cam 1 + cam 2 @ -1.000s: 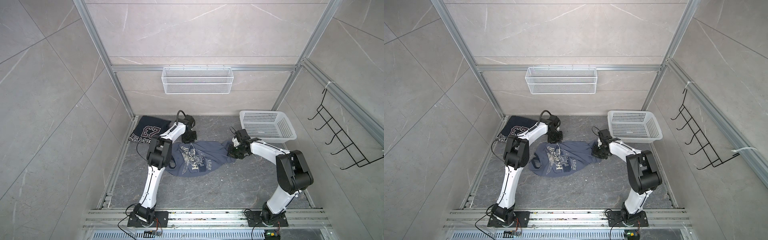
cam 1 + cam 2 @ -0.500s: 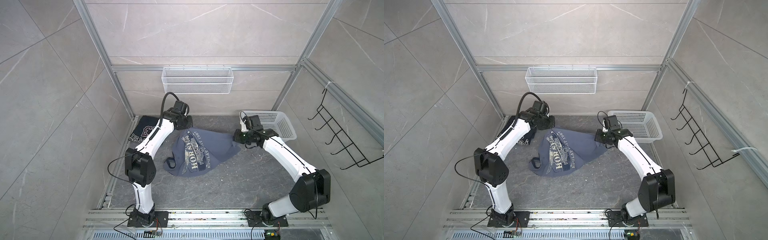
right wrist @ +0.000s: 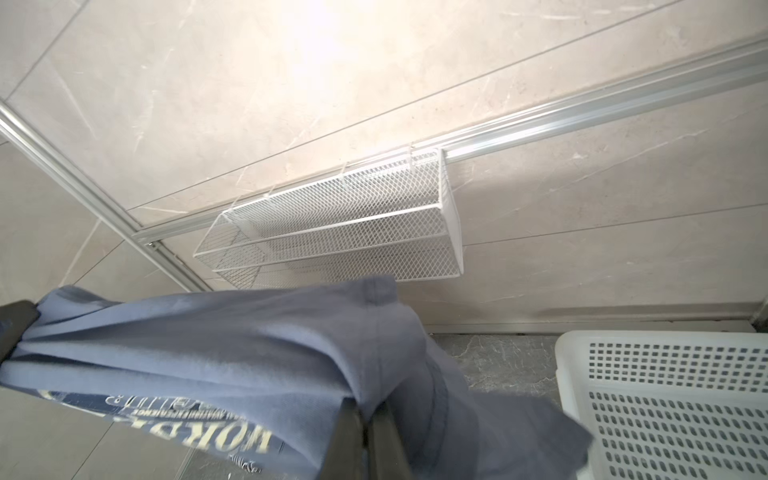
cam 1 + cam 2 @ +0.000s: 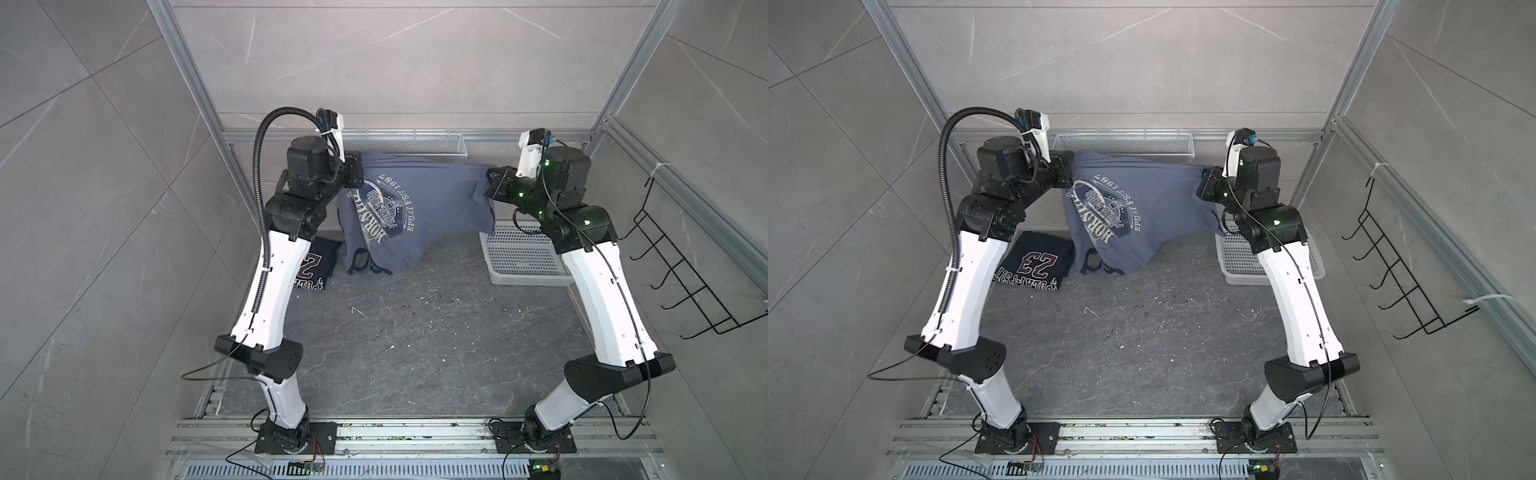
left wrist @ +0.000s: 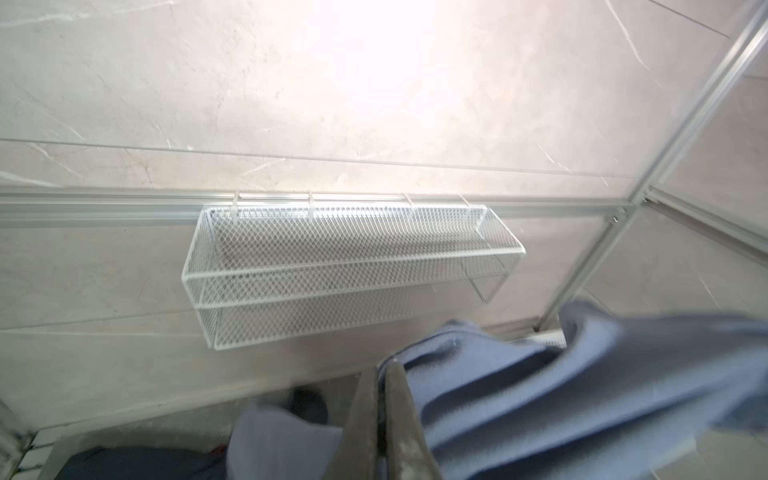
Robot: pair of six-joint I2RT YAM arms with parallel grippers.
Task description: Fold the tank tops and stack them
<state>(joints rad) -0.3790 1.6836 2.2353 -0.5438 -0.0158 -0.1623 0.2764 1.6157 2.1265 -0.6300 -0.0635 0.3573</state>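
Within the last second both arms had swung up off the tabletop (image 4: 415, 332), and the slate-blue tank top (image 4: 415, 208), which had lain crumpled between them, now hung spread in the air near the back wall, print upside down and straps drooping towards the tabletop. The navy tank top (image 4: 1034, 266) stayed at the left rear, seemingly folded, so I judged the second fold was only starting. The left hand (image 4: 356, 176) was clenched on a side edge, the right hand near the hem
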